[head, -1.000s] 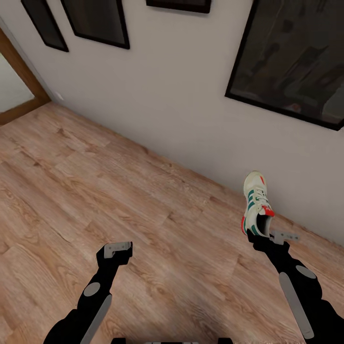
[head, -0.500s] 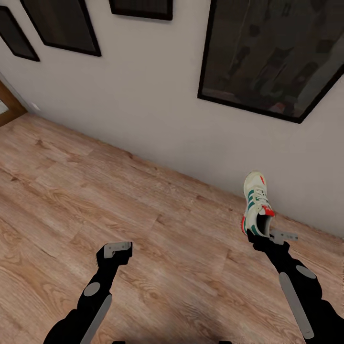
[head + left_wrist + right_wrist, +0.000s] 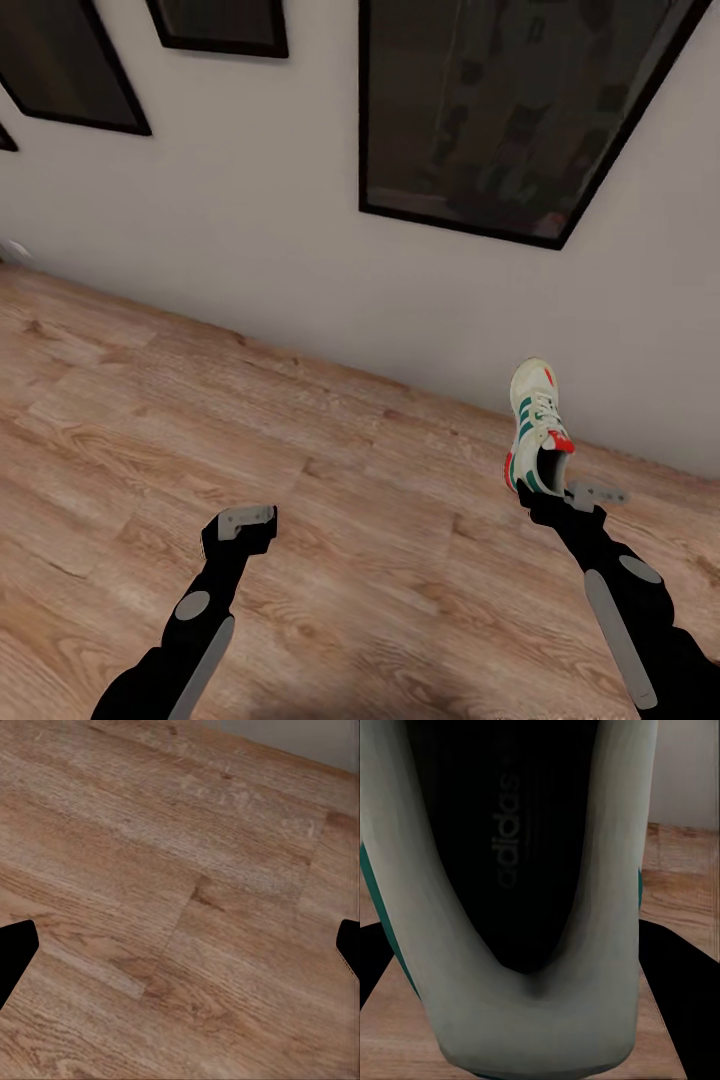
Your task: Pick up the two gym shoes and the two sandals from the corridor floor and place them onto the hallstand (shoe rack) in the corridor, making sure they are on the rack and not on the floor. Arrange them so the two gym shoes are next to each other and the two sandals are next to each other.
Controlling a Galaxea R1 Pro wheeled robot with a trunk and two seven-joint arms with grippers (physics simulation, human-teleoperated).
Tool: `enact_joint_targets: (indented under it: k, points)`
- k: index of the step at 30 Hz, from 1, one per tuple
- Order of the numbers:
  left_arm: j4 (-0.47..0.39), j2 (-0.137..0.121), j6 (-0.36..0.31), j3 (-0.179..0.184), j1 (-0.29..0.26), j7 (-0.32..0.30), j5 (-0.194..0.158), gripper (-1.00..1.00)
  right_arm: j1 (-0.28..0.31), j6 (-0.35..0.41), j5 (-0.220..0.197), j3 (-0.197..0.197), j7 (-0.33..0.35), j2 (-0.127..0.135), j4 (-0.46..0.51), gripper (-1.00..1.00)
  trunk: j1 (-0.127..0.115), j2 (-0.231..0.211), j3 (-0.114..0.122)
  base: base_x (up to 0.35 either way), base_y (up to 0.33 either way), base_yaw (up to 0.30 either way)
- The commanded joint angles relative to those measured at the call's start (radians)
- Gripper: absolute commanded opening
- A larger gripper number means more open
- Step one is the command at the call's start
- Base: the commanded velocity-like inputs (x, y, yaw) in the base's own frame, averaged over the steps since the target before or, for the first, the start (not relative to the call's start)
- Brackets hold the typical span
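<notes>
One gym shoe point(image 3: 536, 428) held in right gripper point(image 3: 548, 492); left gripper point(image 3: 243, 527) empty.

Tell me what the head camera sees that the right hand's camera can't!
The head view alone has the dark framed pictures on the wall, the empty left gripper, and the gym shoe's green stripes and laces. The right wrist view alone looks into the shoe's dark inside, where "adidas" is printed. Both show the shoe and the wooden floor.

The gym shoe point(image 3: 521, 900) hides the right gripper's fingertips (toe cropped).
</notes>
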State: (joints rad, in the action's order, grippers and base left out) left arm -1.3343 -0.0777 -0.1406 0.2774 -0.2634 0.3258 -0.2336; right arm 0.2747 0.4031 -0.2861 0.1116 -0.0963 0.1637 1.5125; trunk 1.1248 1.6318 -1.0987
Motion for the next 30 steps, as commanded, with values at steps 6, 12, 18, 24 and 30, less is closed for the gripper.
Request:
enact_joint_targets:
  k: [6, 12, 18, 24, 30]
  points:
    - [-0.002, -0.002, -0.004, 0.003, 0.0, 0.009, -0.007, 1.0, 0.001, 0.004, -0.01, -0.001, -0.008, 0.0, 0.002, -1.0, 0.0, 0.0, 0.006, 0.0, 0.0, -0.237]
    - [-0.002, -0.001, -0.004, 0.003, 0.0, 0.008, -0.007, 1.0, 0.0, 0.004, -0.01, -0.001, -0.008, 0.0, 0.002, -1.0, 0.0, 0.0, 0.013, 0.0, 0.0, -0.237]
    - [-0.001, -0.002, -0.004, 0.003, 0.0, 0.007, -0.007, 1.0, 0.001, 0.005, -0.01, -0.001, -0.008, 0.0, 0.002, -1.0, 0.0, 0.0, 0.02, 0.0, 0.0, -0.237]
    - [-0.001, -0.001, -0.004, 0.003, 0.0, 0.007, -0.007, 1.0, 0.001, 0.004, -0.01, -0.001, -0.008, 0.0, 0.002, -1.0, 0.0, 0.0, 0.027, 0.0, 0.0, -0.237]
    - [0.0, -0.001, -0.004, 0.003, 0.0, 0.007, -0.007, 1.0, 0.001, 0.004, -0.01, -0.001, -0.008, 0.0, 0.002, -1.0, 0.0, 0.0, 0.034, 0.0, 0.0, -0.237]
